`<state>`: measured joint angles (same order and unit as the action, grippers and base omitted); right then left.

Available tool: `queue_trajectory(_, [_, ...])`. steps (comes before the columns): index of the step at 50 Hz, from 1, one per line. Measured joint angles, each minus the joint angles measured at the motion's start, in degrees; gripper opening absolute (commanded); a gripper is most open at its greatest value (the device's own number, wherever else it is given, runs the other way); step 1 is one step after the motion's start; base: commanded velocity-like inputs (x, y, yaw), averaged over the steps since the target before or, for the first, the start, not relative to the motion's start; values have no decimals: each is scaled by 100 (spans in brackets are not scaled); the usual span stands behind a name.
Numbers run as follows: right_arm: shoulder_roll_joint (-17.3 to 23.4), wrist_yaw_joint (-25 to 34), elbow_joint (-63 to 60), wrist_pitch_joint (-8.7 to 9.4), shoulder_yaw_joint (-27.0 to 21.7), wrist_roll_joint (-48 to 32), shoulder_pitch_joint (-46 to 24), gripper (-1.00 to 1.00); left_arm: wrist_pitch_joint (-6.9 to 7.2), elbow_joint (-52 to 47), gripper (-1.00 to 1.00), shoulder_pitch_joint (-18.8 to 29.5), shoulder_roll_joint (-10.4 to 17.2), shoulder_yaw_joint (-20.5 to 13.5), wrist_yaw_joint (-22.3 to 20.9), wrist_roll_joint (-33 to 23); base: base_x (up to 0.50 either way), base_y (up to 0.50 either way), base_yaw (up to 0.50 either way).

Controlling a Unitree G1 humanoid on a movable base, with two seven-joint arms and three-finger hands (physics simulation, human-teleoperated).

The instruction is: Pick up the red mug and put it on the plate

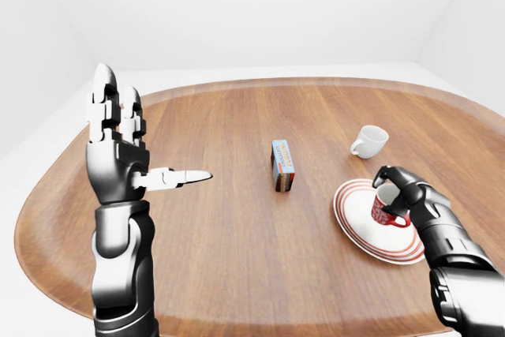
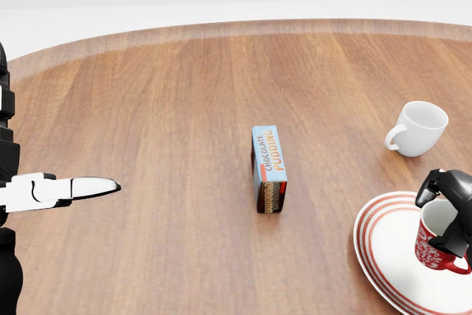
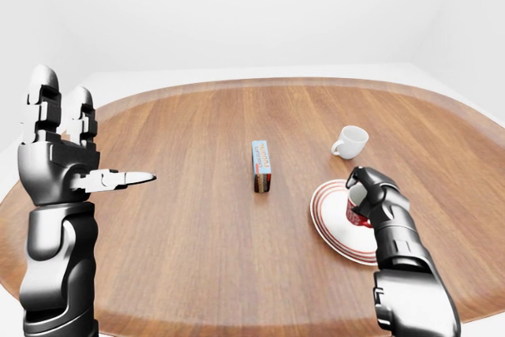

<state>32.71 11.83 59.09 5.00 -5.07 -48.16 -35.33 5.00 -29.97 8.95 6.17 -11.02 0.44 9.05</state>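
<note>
The red mug (image 2: 435, 245) with white speckles sits upright over the white plate with red rings (image 2: 383, 248) at the right of the head view. My right hand (image 2: 446, 212) has its fingers closed round the mug's rim and side. The mug also shows in the left-eye view (image 1: 385, 209) on the plate (image 1: 359, 222). My left hand (image 1: 126, 144) is raised at the left, fingers straight up and thumb pointing right, open and empty.
A blue chocolate pudding box (image 2: 269, 169) stands in the middle of the oval wooden table (image 1: 237, 116). A white mug (image 2: 418, 128) stands upright just behind the plate. White floor and walls surround the table.
</note>
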Motion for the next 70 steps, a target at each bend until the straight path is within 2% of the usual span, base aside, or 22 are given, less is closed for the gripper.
queue_trajectory(34, [-29, -868, 867, 0, 158, 343, -179, -100, 0, -3, 100, -9, 15, -32, 6, 9, 0, 0, 0])
queue_trajectory(53, [-53, -1057, 1032, 0, 209, 433, -160, -100, 0, 26, 100, -12, 20, -41, -4, 3, 0, 0, 0])
queue_trajectory(54, [-49, -1055, 1029, 0, 210, 430, -163, 100, 0, 30, 100, -14, 19, -40, -5, 1, 0, 0, 0])
queue_trajectory(70, [40, -872, 863, 0, 156, 138, -152, 100, 0, 166, 100, -11, 8, -16, 14, -75, 0, 0, 0])
